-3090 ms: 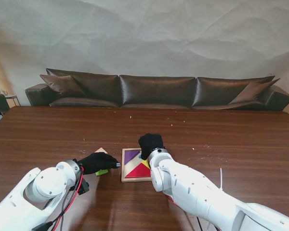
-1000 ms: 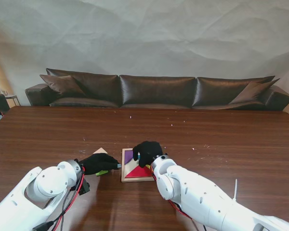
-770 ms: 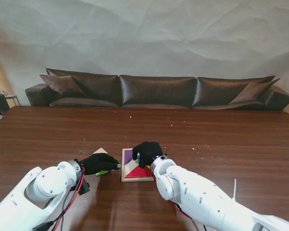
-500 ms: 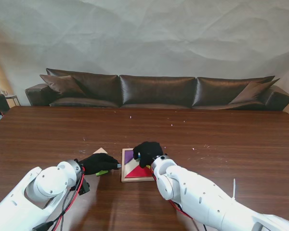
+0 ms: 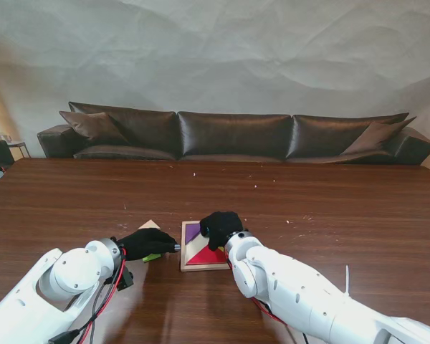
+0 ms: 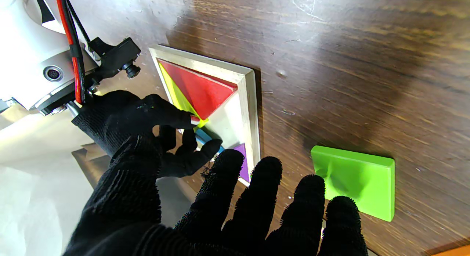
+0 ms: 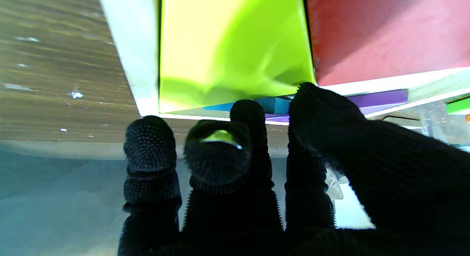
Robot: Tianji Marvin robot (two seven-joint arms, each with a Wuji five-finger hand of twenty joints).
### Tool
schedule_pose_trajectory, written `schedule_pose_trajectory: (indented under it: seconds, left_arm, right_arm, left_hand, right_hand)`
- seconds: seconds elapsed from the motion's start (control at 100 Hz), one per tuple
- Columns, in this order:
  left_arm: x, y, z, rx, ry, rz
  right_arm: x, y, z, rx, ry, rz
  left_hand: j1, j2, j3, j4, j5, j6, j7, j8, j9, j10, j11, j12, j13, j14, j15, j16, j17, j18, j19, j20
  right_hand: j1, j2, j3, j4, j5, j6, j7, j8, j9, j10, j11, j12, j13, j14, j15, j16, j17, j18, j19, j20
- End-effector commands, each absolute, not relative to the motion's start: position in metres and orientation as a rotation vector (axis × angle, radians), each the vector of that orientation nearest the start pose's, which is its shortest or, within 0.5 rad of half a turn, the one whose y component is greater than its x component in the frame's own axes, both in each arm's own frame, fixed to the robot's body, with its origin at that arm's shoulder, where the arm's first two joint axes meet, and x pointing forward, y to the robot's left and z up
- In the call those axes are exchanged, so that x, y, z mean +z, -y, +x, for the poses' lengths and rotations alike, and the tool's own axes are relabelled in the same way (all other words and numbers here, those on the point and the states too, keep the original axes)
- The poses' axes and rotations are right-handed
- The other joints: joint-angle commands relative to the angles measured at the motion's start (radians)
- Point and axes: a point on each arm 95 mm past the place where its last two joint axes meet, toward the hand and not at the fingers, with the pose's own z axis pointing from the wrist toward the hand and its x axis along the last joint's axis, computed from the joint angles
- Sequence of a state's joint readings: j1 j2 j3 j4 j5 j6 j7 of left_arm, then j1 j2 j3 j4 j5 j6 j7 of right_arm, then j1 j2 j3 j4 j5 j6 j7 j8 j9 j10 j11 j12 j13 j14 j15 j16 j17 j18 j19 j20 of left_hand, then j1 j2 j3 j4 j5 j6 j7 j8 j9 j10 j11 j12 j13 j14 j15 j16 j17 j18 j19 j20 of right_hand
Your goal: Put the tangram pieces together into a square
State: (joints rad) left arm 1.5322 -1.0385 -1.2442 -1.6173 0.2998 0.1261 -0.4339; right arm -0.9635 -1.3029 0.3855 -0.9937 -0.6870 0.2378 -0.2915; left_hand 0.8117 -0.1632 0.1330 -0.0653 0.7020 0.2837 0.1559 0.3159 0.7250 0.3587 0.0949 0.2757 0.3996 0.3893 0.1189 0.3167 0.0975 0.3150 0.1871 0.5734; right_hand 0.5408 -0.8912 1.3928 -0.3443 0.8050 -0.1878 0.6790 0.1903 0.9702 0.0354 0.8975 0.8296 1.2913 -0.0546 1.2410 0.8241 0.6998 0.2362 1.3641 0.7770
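A wooden tray (image 5: 183,249) holds a purple piece (image 5: 194,232), a red piece (image 6: 200,92) and a yellow piece (image 7: 227,54). My right hand (image 5: 220,227) hovers over the tray's far part, thumb and fingers pinched on a thin blue piece (image 6: 205,137) that is tilted at the yellow piece's edge. My left hand (image 5: 147,242) lies open to the left of the tray, fingers (image 6: 257,190) spread and holding nothing. A green piece (image 6: 354,180) lies on the table beside those fingers, partly hidden under the hand in the stand view.
A tan piece (image 5: 150,224) lies on the table just beyond my left hand. A bare white patch of tray floor (image 6: 229,125) shows between the red and purple pieces. A dark sofa (image 5: 229,135) stands behind the table's far edge.
Since three seconds ago my right hand has come nearer to me over the tray. Over the last second it barely shifts. The left hand stays put.
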Motion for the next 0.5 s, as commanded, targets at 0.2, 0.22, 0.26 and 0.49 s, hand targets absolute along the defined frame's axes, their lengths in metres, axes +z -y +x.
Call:
schedule_pose_trajectory:
  seconds: [0.2, 0.22, 0.26, 0.49]
  left_arm:
    - [-0.3369, -0.0112, 0.3973, -1.575, -1.554, -2.117]
    - [-0.3369, -0.0111, 0.3973, -1.575, -1.554, -2.117]
    - [-0.3370, -0.0111, 0.3973, -1.574, -1.556, -2.117]
    - [-0.3369, -0.0110, 0.3973, -1.574, -1.555, -2.117]
  right_arm:
    - [-0.3866, -0.1587, 0.4637, 1.409, -1.708, 1.075]
    - [-0.3864, -0.1586, 0.4636, 1.406, -1.710, 1.075]
    - [-0.3860, -0.1585, 0.4635, 1.403, -1.712, 1.078]
    - [-0.3845, -0.1573, 0.4654, 1.391, -1.713, 1.082]
  left_hand:
    - [0.010, 0.025, 0.008, 0.026, 0.017, 0.004, -0.001, 0.004, 0.014, 0.008, -0.003, 0.012, 0.025, 0.016, 0.016, 0.015, 0.007, 0.018, 0.006, 0.007]
    - [0.010, 0.026, 0.008, 0.026, 0.017, 0.006, -0.001, 0.004, 0.014, 0.007, -0.003, 0.012, 0.024, 0.016, 0.016, 0.015, 0.007, 0.018, 0.006, 0.007]
    - [0.009, 0.026, 0.008, 0.026, 0.022, 0.005, 0.001, 0.005, 0.014, 0.007, -0.003, 0.012, 0.024, 0.017, 0.016, 0.015, 0.007, 0.019, 0.006, 0.007]
    - [0.009, 0.026, 0.008, 0.026, 0.020, 0.005, 0.001, 0.005, 0.015, 0.007, -0.003, 0.012, 0.024, 0.017, 0.016, 0.015, 0.007, 0.020, 0.006, 0.007]
  right_hand:
    - [-0.051, 0.033, 0.036, 0.042, -0.070, 0.122, -0.037, 0.014, -0.066, 0.008, 0.015, 0.012, -0.007, -0.030, 0.023, -0.001, 0.066, -0.002, 0.059, 0.023]
    - [-0.051, 0.034, 0.036, 0.043, -0.071, 0.122, -0.038, 0.014, -0.066, 0.008, 0.015, 0.012, -0.009, -0.030, 0.023, -0.001, 0.066, -0.002, 0.059, 0.023]
    - [-0.054, 0.037, 0.036, 0.045, -0.075, 0.127, -0.039, 0.014, -0.069, 0.009, 0.016, 0.012, -0.010, -0.029, 0.024, 0.000, 0.065, -0.003, 0.058, 0.023]
    - [-0.066, 0.062, 0.035, 0.057, -0.099, 0.142, -0.039, 0.021, -0.086, 0.012, 0.022, 0.011, -0.016, -0.034, 0.028, 0.001, 0.059, -0.011, 0.061, 0.023]
